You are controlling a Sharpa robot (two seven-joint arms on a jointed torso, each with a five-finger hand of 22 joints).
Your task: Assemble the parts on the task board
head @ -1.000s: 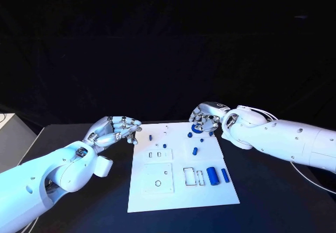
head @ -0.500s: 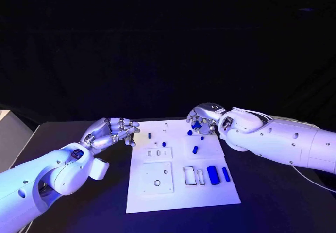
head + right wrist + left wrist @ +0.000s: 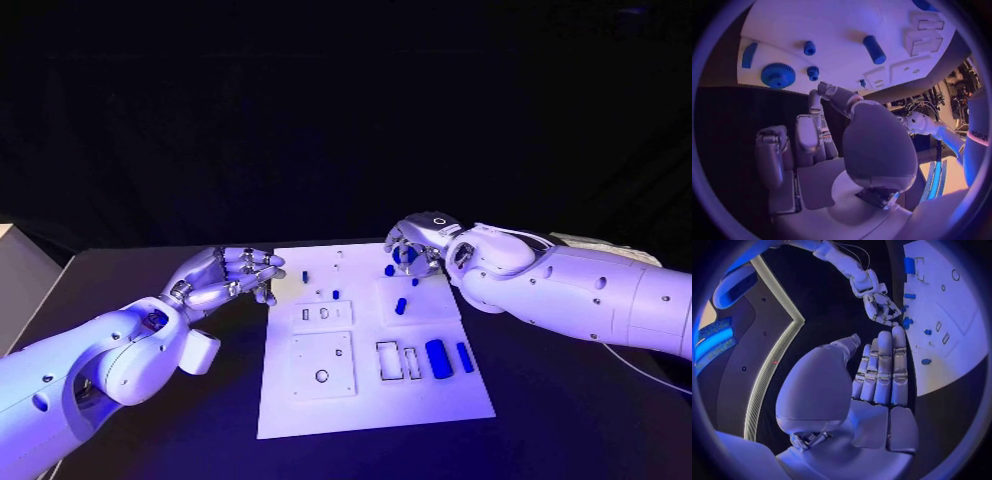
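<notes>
The white task board (image 3: 361, 400) lies mid-table with several small blue parts on it. A blue gear (image 3: 778, 75) sits near the board's far right corner, and my right hand (image 3: 415, 248) hovers over it with fingers half curled, holding nothing. Close by are a small toothed part (image 3: 812, 73), a short peg (image 3: 809, 48) and a cylinder (image 3: 874, 49). A thick blue cylinder (image 3: 438, 359) and a slim bar (image 3: 464, 357) lie at the board's right side. My left hand (image 3: 231, 275) hangs beside the board's far left edge, empty, its fingers (image 3: 882, 365) partly bent and side by side.
The board carries raised white blocks with slots and a hole (image 3: 322, 376) on its left half, and rectangular recesses (image 3: 389, 361) beside the thick cylinder. Black table (image 3: 562, 400) surrounds the board. A pale box edge (image 3: 12, 270) stands at the table's far left.
The whole picture has shifted a little, so the camera moved. Both hands stay at about the same places by the board; the right hand's fingers remain over the gear.
</notes>
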